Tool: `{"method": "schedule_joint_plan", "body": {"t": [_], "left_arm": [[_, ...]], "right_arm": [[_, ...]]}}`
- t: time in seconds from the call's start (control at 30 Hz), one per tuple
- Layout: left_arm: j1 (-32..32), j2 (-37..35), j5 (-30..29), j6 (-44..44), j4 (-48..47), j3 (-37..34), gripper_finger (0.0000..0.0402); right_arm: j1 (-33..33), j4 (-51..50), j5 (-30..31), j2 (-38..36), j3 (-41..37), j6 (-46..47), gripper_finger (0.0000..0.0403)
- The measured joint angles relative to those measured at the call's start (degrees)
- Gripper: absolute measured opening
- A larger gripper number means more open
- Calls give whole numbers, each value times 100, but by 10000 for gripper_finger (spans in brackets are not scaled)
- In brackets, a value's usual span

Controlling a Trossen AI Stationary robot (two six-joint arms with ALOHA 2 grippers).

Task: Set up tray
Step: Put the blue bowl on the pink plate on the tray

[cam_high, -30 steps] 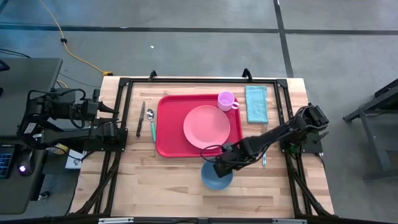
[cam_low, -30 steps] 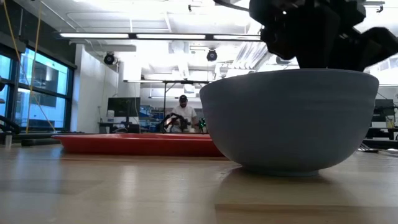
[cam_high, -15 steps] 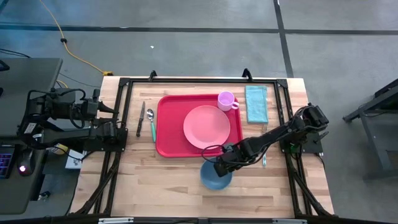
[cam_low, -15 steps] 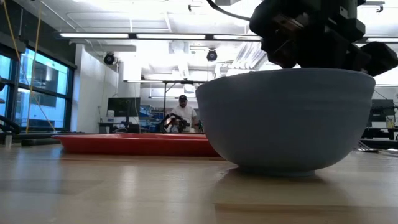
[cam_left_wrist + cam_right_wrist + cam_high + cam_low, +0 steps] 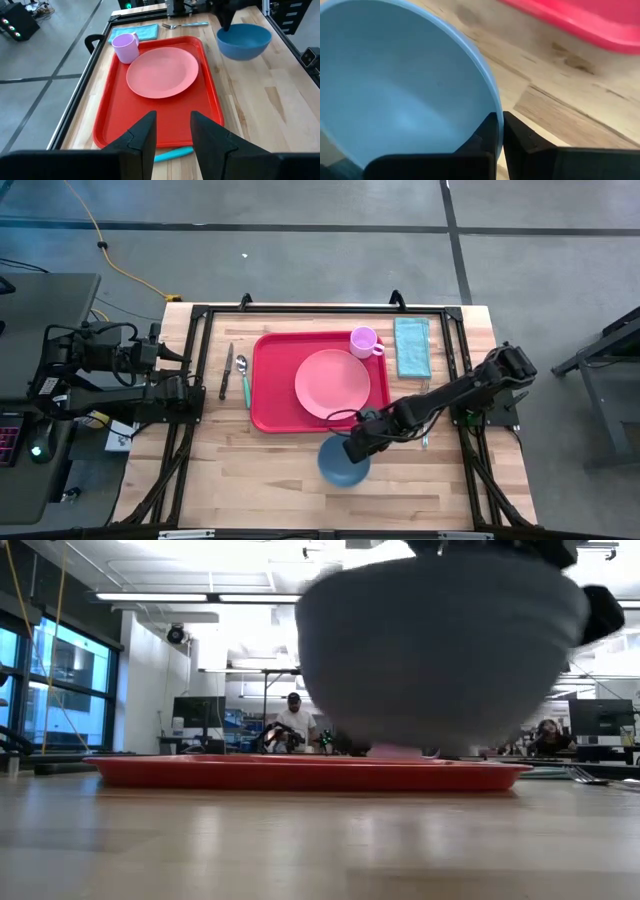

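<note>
The right tool (image 5: 354, 448), pinched shut on the rim of the blue bowl (image 5: 340, 463), has it clear of the desk (image 5: 280, 470), needing a carry onto the red tray (image 5: 272, 395) mid-desk.

In the low view the blue bowl (image 5: 440, 645) is a blur, its top cut off by the picture's edge — the right gripper holding it shows dark at the top right there. It also hides part of the tray (image 5: 200, 772). In the right wrist view the bowl's near side runs off the frame. The fork (image 5: 425, 438) beside the right arm is perhaps too small to make out.
</note>
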Motion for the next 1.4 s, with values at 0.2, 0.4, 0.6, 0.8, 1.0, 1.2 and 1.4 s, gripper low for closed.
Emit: {"method": "schedule_joint_plan", "body": {"t": [0.2,0.4,0.6,0.8,1.0,1.2,1.4], "left_arm": [[0,0,-2,-1,2,0,152],[0,-1,-3,-2,4,0,152],[0,-1,-6,-2,4,0,152],[-1,0,-6,-41,4,0,152],[-1,0,-6,-68,7,2,152],[-2,1,-6,-70,7,0,152],[0,1,-21,-73,7,0,152]], "right_arm": [[-82,-81,547,-582,0,-169,0],[-416,102,1348,-1186,0,-739,0],[-1014,300,1769,-1788,2,-1573,0],[-1654,516,1833,-2228,131,-2464,0],[-2243,-412,1617,-2188,1117,-3170,0],[-2921,-2093,1225,-1768,2373,-3523,0],[-3483,-3153,764,-925,3577,-4010,0]]}}
